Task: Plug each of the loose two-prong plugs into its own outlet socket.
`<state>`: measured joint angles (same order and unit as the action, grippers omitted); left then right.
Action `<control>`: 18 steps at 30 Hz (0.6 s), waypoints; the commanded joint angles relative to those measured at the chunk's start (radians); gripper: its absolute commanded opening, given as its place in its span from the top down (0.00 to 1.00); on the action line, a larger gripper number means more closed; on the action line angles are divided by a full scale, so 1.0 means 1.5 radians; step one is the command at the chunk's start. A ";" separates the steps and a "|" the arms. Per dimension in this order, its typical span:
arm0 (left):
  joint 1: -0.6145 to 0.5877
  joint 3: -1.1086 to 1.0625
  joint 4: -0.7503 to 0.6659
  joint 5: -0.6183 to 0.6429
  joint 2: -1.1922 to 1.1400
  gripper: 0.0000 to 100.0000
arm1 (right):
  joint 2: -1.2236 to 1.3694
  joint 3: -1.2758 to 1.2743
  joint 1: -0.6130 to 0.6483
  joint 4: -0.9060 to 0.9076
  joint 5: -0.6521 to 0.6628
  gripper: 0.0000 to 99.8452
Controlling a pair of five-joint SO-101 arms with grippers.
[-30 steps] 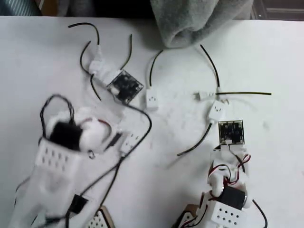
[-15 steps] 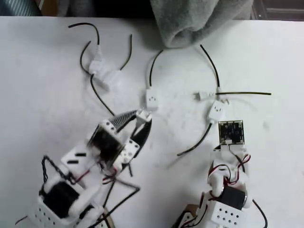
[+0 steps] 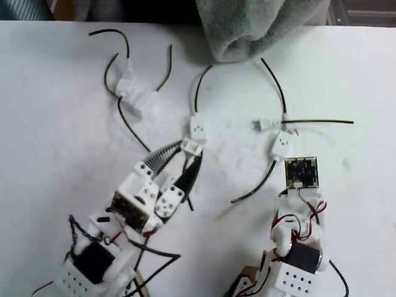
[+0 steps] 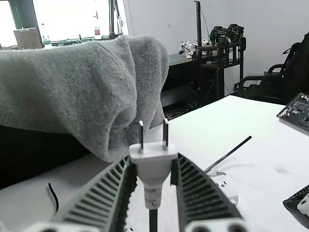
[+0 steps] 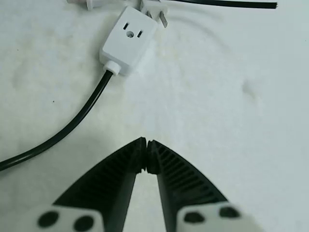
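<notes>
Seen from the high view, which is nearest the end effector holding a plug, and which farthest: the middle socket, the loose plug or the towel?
1. Middle socket, just beyond the left end effector and its held plug.
2. Loose plug, off to the right.
3. Towel, farthest back.
</notes>
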<state>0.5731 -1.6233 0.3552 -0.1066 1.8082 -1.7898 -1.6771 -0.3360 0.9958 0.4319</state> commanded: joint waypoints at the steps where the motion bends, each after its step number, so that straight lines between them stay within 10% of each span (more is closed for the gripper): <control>1: 0.021 -0.039 -0.070 0.043 0.009 0.98 | -0.008 0.027 0.007 -0.001 0.000 0.98; 9: 0.026 -0.045 -0.065 0.051 0.009 0.98 | -0.007 0.325 0.083 -0.016 0.000 0.98; 18: 0.038 -0.042 -0.068 0.051 0.009 0.98 | -0.004 0.593 0.475 -0.016 0.004 0.98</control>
<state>0.5762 -1.6955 0.2693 -0.0391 1.8082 -1.7990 -0.8838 0.1795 0.9897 0.4319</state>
